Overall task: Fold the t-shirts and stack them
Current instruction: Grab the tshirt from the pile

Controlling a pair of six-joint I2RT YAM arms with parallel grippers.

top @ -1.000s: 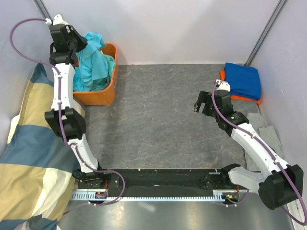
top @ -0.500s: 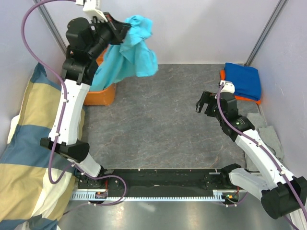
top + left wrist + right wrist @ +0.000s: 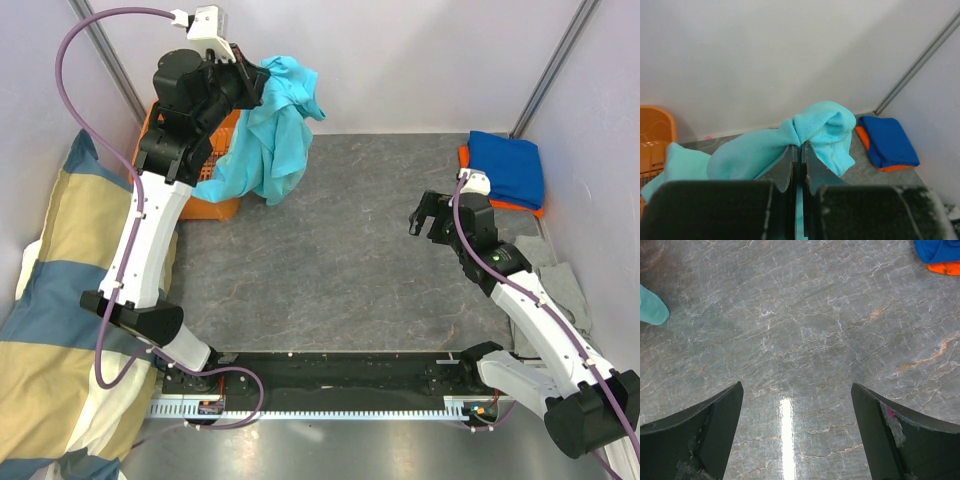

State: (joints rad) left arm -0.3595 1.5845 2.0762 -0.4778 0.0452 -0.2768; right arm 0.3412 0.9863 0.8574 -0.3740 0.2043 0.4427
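1. Stripes of blue and cream mark the big pillow [image 3: 60,340], slumped at the near left beside the left arm's base.
2. On the near right, a grey cloth [image 3: 565,285] lies flat along the bench [image 3: 340,250] edge, partly under the right arm.
3. Further in, the right fingers [image 3: 424,216] hover over bare grey marbled bench, spread wide with nothing between them. They point towards the middle, well apart from any shirt.
4. At the far left stands an orange basket [image 3: 222,207], mostly hidden behind the raised left arm and hanging cloth.
5. Above the basket, the left fingers [image 3: 795,155] are pinched tight on a bunched fold of a turquoise t-shirt [image 3: 280,130]. It is lifted high and hangs crumpled in front of the back wall, draping down over the basket's right side. Whether its lowest fold touches the bench cannot be told.
6. In the far right corner, a royal blue t-shirt [image 3: 508,168] lies folded on top of an orange t-shirt [image 3: 530,208], of which only thin edges show.
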